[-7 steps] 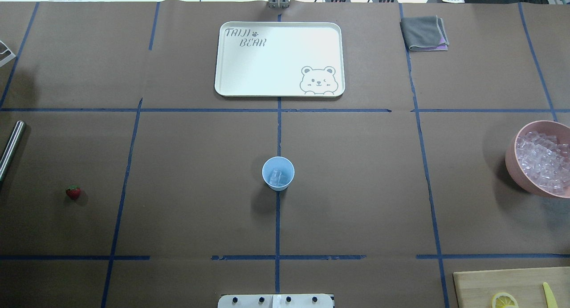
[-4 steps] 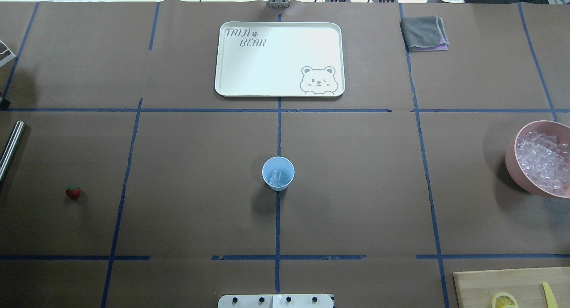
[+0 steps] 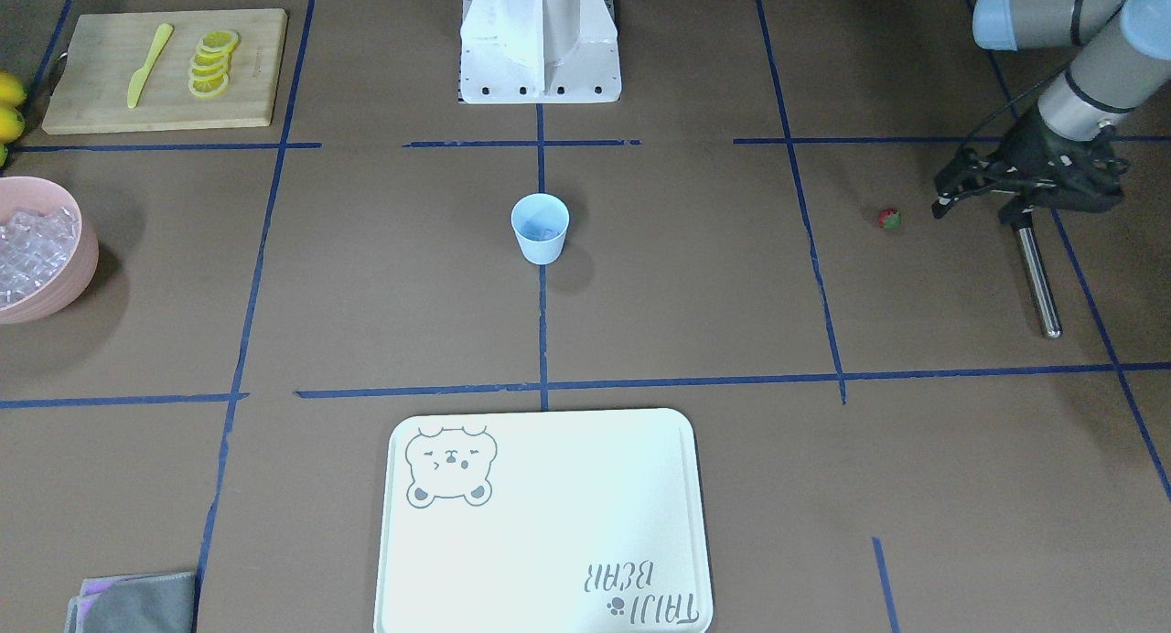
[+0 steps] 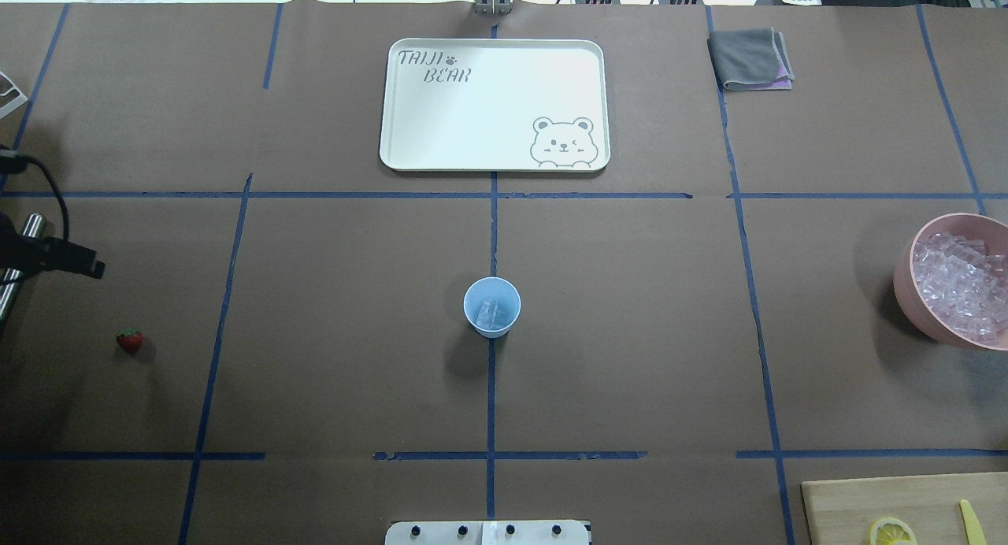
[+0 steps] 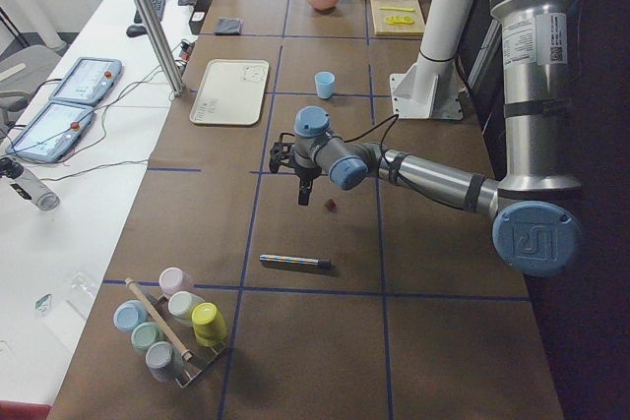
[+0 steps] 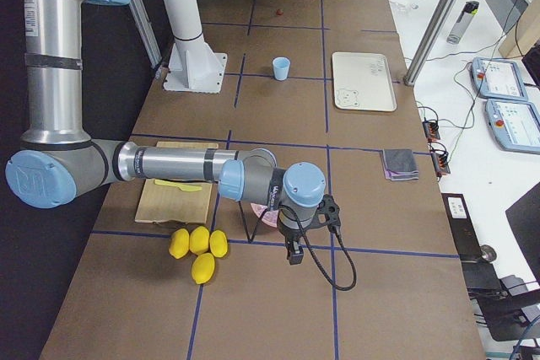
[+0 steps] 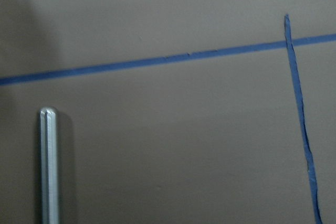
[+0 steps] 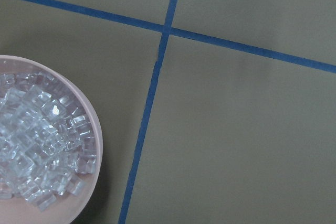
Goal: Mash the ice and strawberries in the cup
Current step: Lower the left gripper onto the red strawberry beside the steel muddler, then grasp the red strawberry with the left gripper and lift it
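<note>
Cup (image 4: 493, 332) was pale blue, strawberry (image 4: 129, 340) red with green top, bowl (image 4: 906, 289) pink, ice (image 4: 961, 281) clear whitish, tray (image 4: 488, 96) white with grey bear print (image 4: 561, 142), table (image 4: 630, 332) brown with blue tape grid (image 4: 491, 395), lemon slices (image 3: 212, 64) yellow, cloth (image 4: 748, 57) grey

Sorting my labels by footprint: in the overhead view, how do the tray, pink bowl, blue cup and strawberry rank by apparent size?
Largest to smallest:
1. tray
2. pink bowl, partly cut off by the frame edge but still clearly second
3. cup
4. strawberry

Robot lab: taped table (image 4: 354, 293), teach pendants (image 5: 87, 81)
</note>
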### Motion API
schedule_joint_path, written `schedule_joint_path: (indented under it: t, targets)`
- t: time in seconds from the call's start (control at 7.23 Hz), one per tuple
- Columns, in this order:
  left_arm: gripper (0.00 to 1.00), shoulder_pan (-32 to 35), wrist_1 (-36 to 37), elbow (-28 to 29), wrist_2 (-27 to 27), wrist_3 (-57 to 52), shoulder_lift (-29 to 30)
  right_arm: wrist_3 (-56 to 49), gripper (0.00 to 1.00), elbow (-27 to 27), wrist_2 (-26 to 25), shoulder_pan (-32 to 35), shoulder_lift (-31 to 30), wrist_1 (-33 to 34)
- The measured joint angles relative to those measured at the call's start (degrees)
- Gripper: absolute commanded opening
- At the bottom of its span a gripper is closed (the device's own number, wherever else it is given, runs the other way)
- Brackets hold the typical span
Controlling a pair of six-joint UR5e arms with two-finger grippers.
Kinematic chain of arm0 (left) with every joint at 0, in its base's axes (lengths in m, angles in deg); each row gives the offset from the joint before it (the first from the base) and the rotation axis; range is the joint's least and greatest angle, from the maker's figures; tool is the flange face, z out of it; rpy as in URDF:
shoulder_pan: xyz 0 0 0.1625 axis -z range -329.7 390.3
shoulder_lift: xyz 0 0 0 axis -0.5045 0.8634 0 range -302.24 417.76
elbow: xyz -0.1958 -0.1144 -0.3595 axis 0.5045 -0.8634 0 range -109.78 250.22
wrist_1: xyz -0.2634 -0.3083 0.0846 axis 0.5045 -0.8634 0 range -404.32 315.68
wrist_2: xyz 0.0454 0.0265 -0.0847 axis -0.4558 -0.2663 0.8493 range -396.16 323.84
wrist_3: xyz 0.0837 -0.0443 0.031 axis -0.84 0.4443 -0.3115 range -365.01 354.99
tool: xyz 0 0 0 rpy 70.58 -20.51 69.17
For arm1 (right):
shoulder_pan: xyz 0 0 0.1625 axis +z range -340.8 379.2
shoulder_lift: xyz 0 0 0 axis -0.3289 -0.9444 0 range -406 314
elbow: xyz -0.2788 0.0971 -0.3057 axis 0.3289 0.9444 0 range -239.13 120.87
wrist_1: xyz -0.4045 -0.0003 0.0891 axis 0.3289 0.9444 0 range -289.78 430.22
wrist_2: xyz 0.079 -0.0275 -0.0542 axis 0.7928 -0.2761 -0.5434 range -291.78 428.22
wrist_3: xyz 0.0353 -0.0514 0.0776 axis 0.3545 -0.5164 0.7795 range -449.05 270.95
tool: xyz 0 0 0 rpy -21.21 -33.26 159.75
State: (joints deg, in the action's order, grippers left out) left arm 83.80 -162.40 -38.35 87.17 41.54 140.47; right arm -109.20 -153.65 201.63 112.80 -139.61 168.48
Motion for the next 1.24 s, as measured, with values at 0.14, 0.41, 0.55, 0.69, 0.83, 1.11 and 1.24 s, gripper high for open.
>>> schedule_joint_path:
  t: [0.14, 0.41, 0.55, 0.69, 0.83, 1.11, 1.24]
  targets:
    - [1.00, -3.0, -1.1, 0.1, -2.1, 2.5, -0.3, -0.1, 0.99, 0.0, 0.0, 0.0, -0.1, 0.0]
    - [1.00, -7.4, -1.5, 1.2, -4.6, 4.0, -0.4, -0.1, 0.99, 0.0, -0.2, 0.0, -0.3, 0.0]
    - [1.00, -8.6, -1.6, 2.0, -4.9, 4.0, -0.4, -0.2, 0.99, 0.0, -0.3, 0.0, -0.5, 0.0]
    - [1.00, -9.4, -1.7, 2.7, -5.1, 4.0, -0.4, -0.2, 0.99, 0.0, -0.3, 0.0, -0.8, 0.0]
    - [1.00, -10.0, -1.8, 3.5, -5.1, 4.0, -0.4, -0.2, 0.99, 0.0, -0.3, 0.0, -0.9, 0.0]
    - [0.97, -11.4, -1.9, 4.2, -5.1, 4.0, -0.4, -0.2, 0.99, 0.0, -0.3, 0.0, -1.1, 0.0]
    - [0.87, -12.0, -1.9, 4.4, -5.1, 3.9, -0.4, -0.2, 0.99, 0.0, -0.3, 0.0, -1.2, 0.0]
